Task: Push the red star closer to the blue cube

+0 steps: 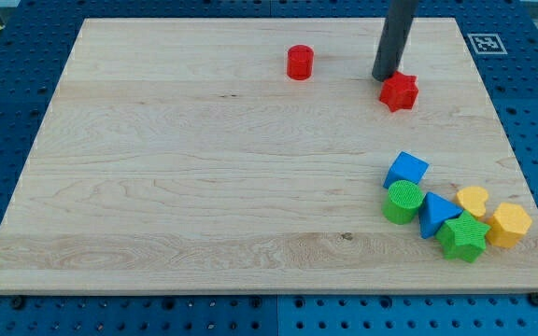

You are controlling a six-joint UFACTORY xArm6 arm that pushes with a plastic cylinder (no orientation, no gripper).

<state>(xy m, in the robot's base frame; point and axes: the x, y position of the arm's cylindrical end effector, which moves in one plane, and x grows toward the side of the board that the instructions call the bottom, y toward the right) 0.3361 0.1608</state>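
The red star (399, 91) lies on the wooden board near the view's top right. My tip (382, 77) rests just to the star's upper left, touching or nearly touching it. The blue cube (406, 169) sits lower, near the view's right, almost straight below the star, at the top of a cluster of blocks. The rod rises out of the view's top edge.
A red cylinder (299, 63) stands left of my tip. Below the blue cube lie a green cylinder (403, 202), a blue triangular block (435, 214), a green star (464, 237), a yellow heart (474, 199) and a yellow hexagonal block (509, 224). The board's right edge (519, 159) is close.
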